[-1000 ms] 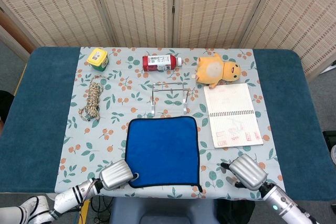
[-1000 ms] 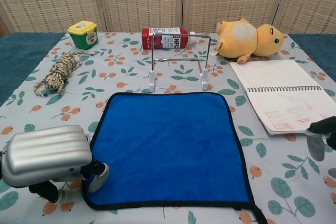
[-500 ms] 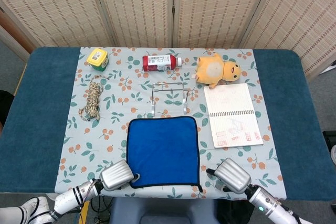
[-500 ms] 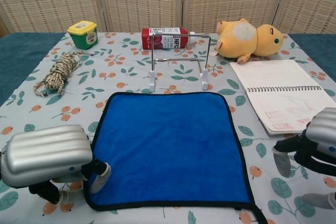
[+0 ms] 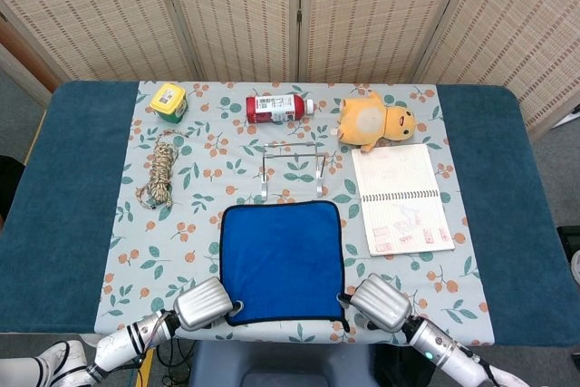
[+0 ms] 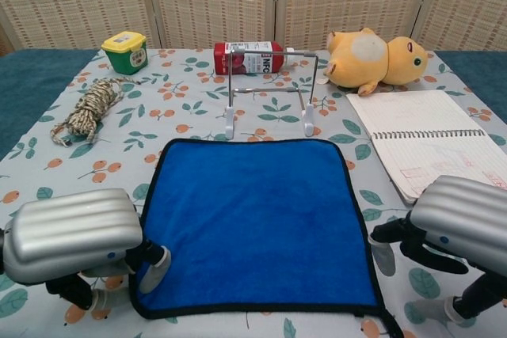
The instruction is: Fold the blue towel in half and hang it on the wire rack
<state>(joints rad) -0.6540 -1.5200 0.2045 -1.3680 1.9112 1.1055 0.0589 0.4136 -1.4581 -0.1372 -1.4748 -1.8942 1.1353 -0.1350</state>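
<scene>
The blue towel (image 5: 283,260) (image 6: 257,219) lies flat and unfolded near the table's front edge. Just behind it stands the wire rack (image 5: 292,169) (image 6: 269,89), with nothing on it. My left hand (image 5: 204,303) (image 6: 75,231) sits at the towel's near left corner, one fingertip (image 6: 153,264) touching the towel's edge, thumb apart from it. My right hand (image 5: 379,301) (image 6: 459,223) is low beside the near right corner, its fingers (image 6: 383,252) spread just off the towel's right edge and holding nothing.
Along the back are a yellow-lidded green tub (image 5: 169,101) (image 6: 125,51), a red bottle on its side (image 5: 276,108) (image 6: 249,57) and a yellow plush (image 5: 373,120) (image 6: 372,59). A rope bundle (image 5: 160,174) (image 6: 91,108) lies left, an open notebook (image 5: 401,198) (image 6: 432,144) right.
My right hand has moved left and nearer along the front edge, arriving beside the towel's near right corner. The left hand has barely shifted. The towel has not moved.
</scene>
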